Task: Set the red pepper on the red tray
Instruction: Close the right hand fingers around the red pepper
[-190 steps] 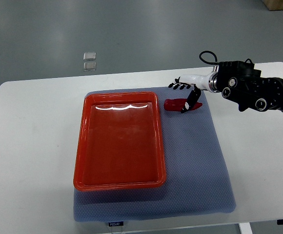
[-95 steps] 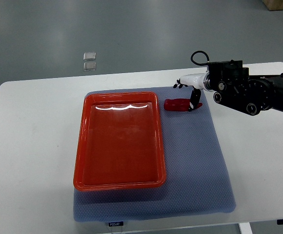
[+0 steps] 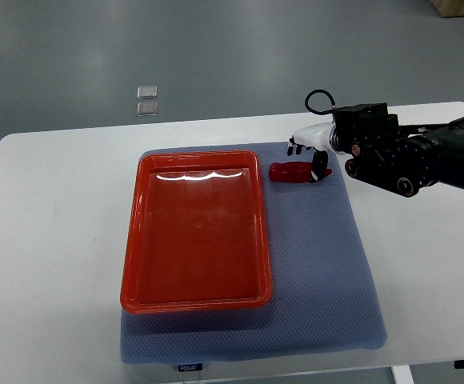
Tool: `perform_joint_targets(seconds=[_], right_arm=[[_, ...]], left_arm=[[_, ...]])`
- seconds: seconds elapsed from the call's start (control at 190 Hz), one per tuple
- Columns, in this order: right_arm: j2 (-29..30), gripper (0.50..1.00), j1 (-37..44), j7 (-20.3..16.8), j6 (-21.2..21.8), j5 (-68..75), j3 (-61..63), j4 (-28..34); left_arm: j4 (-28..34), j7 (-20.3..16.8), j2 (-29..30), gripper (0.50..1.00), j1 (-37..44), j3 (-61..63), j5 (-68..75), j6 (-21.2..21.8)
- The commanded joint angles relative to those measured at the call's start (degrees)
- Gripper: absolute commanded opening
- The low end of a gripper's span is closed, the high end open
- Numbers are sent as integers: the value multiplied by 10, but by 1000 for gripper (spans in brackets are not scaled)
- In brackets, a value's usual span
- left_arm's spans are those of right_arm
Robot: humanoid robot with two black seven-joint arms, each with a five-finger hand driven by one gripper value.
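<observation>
Pepper (image 3: 290,172) is lying outside the tray (image 3: 133,240), not yet lifted. It is being touched by the right hand (image 3: 314,156); a grasp cannot be told.

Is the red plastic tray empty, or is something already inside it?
Empty. The red plastic tray shows only its bare floor; the red pepper lies outside on the blue mat.

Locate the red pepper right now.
Top view: the red pepper lies on the blue mat, just right of the red tray's top-right corner, with the right robot hand at its right end.
</observation>
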Motion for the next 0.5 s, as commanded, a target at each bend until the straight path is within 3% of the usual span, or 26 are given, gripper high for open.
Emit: perform_joint_targets(seconds=[0.0, 0.262, 0.388, 0.493], right_arm=[[1, 803, 0, 2, 3, -1, 1, 0], [10, 801, -2, 4, 8, -1, 1, 2], [11, 699, -2, 5, 8, -3, 1, 3], [11, 654, -2, 5, 8, -3, 1, 3]], left_arm=[[0, 0, 0, 1000, 0, 0, 0, 0], [0, 0, 0, 1000, 0, 0, 0, 0], [0, 0, 0, 1000, 0, 0, 0, 0], [0, 0, 0, 1000, 0, 0, 0, 0]])
